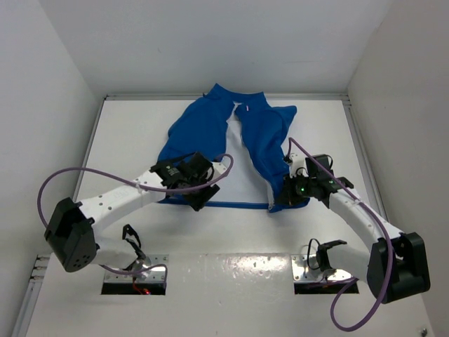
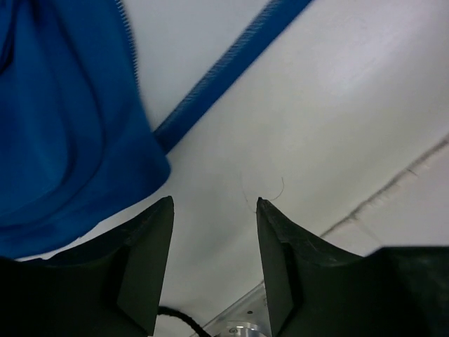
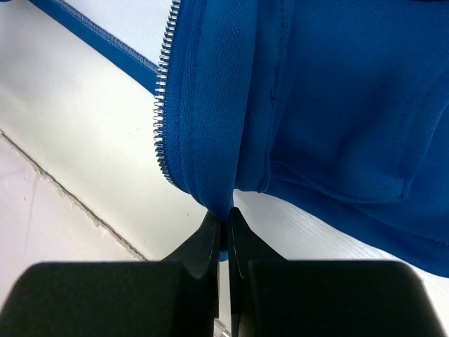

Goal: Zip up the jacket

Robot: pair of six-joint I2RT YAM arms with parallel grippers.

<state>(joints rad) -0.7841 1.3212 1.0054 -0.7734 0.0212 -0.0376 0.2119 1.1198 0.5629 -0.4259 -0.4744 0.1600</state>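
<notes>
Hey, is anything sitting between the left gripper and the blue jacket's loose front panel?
Nothing visible does. The left gripper hangs open over the bare white table. The hem corner of the royal-blue fabric sleeveless jacket lies close beside it, with no object in the gap.

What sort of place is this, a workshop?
Most likely a robotics lab test cell: a white table boxed in by white walls, a left arm and right arm bolted at its near edge, one blue jacket laid out.

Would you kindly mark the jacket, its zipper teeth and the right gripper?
jacket [image 1: 263, 140], top view, front panel
zipper teeth [image 3: 159, 98], right wrist view, mid-row
right gripper [image 3: 225, 219], right wrist view, between fingertips
</notes>
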